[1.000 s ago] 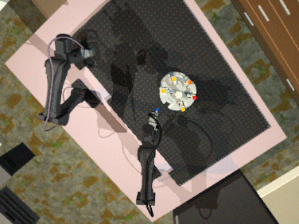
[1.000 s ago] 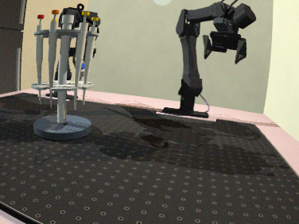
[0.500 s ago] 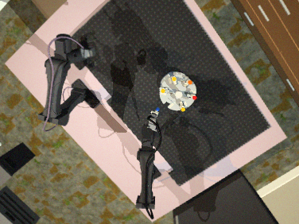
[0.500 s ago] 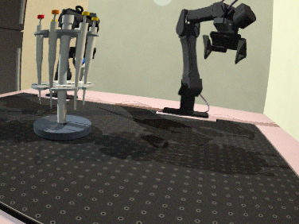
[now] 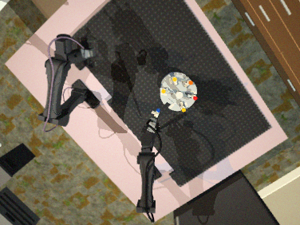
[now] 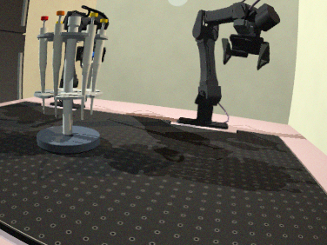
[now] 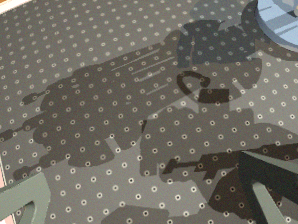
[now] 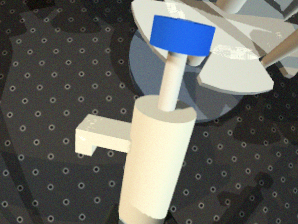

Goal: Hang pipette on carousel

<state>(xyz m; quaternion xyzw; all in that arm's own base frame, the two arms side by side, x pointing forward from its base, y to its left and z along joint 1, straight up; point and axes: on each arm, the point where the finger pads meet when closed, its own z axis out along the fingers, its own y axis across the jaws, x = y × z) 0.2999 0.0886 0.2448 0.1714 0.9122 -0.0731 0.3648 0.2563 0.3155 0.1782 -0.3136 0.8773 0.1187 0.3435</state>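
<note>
The right arm reaches almost straight, as seen from above, toward the round grey-white pipette carousel (image 5: 171, 100) (image 6: 67, 141) (image 7: 278, 25) (image 8: 240, 70), its black parallel gripper (image 5: 151, 125) (image 8: 144, 218) pinching the cream hand pipette with the blue push button (image 5: 155, 114) (image 8: 159, 155) just beside the carousel's head, off the bench. Well apart from the carousel, the left arm stands raised and bent, its black parallel gripper (image 5: 88, 53) (image 6: 243, 64) (image 7: 145, 170) angled downward with fingers spread wide around nothing.
</note>
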